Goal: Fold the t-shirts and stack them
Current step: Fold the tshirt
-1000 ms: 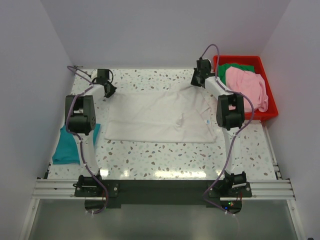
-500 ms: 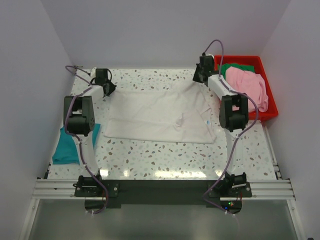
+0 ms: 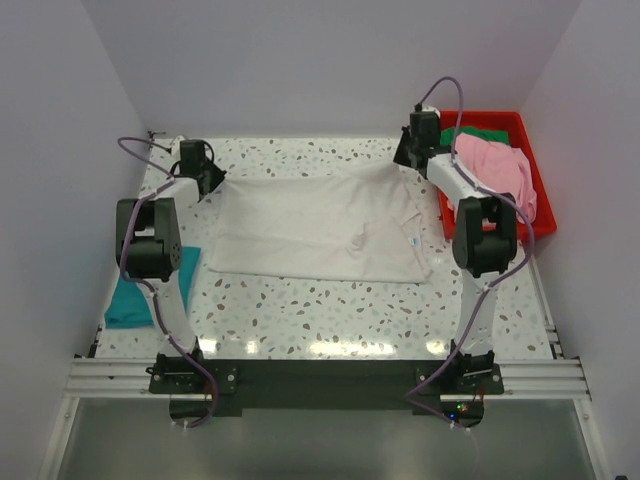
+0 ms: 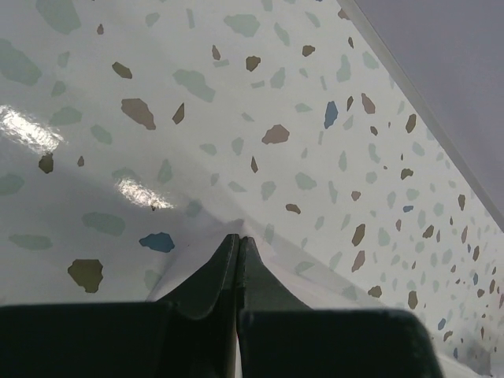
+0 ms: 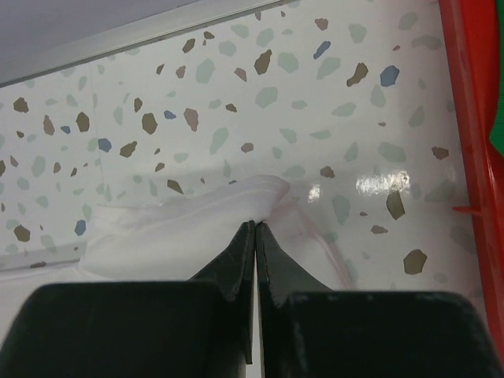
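Pinching limp off-white t-shirt [image 3: 320,225], left gripper [image 4: 238,240], right gripper [image 5: 256,226], speckled table [image 3: 330,310]

Plain pale walls [image 3: 300,70]; terrazzo table [image 3: 320,310] (glossy glare).

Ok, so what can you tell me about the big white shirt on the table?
The shirt is off-white and looks like soft, thin cloth. It lies spread out across the middle of the speckled table, with some wrinkles near its centre and a tiny label toward its right side. Its two far corners are each pinched: the left claw is shut on one and the right claw on the other, where the cloth bunches up.
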